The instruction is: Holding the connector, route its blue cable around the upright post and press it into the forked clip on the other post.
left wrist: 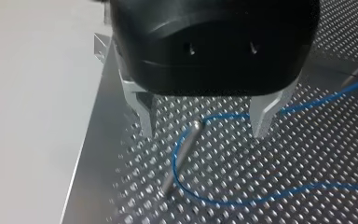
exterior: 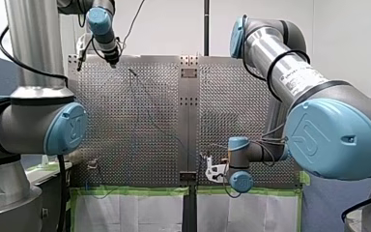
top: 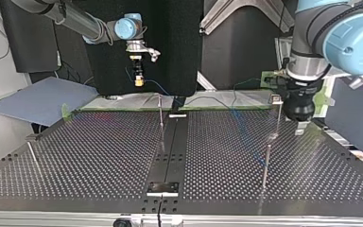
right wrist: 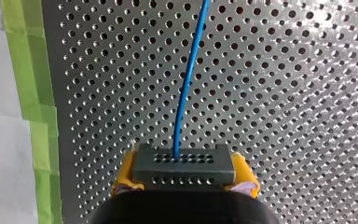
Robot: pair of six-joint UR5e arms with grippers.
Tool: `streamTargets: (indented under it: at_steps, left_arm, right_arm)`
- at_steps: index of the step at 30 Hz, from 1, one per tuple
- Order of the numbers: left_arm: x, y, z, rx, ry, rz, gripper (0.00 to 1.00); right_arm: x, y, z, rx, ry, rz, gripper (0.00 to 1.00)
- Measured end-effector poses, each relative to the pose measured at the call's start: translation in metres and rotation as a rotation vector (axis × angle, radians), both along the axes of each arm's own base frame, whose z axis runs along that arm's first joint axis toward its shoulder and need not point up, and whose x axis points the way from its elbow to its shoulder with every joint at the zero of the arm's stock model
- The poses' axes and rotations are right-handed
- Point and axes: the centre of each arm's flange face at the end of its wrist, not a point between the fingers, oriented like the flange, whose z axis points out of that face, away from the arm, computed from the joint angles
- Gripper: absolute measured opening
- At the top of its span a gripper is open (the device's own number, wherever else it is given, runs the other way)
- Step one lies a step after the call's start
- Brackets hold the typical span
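My right gripper (right wrist: 184,173) has its yellow pads shut on a grey block connector (right wrist: 184,161). The blue cable (right wrist: 186,88) leaves the connector's face and runs ahead over the perforated plate. In the top view this gripper (top: 138,81) hangs at the back left, and the cable (top: 208,98) trails to the right across the table. My left gripper (left wrist: 204,128) is black with metal fingers and stands open just above a thin upright post (left wrist: 182,154). The cable (left wrist: 223,198) loops around that post. A post with a small head (top: 277,100) stands beside my left gripper (top: 301,126).
More thin posts stand on the plate: one near the middle strip (top: 160,113), one toward the front right (top: 265,165), one at the far left (top: 33,153). Green tape (right wrist: 32,93) lines the plate's edge. The plate's edge (left wrist: 93,140) runs close beside my left gripper.
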Motion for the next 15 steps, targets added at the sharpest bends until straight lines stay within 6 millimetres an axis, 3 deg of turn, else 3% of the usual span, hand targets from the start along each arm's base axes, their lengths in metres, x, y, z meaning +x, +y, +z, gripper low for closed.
streamTargets:
  at_steps: [8, 15]
  left_arm:
    - [0.002, -0.013, -0.017, 0.034, -0.011, -0.075, 1.0]
    - [0.01, -0.026, -0.049, 0.07, 0.017, -0.145, 1.0]
  right_arm:
    - [0.002, 0.0, 0.001, 0.0, -0.009, 0.012, 0.0]
    - [0.003, 0.002, 0.0, 0.0, -0.013, 0.03, 0.0]
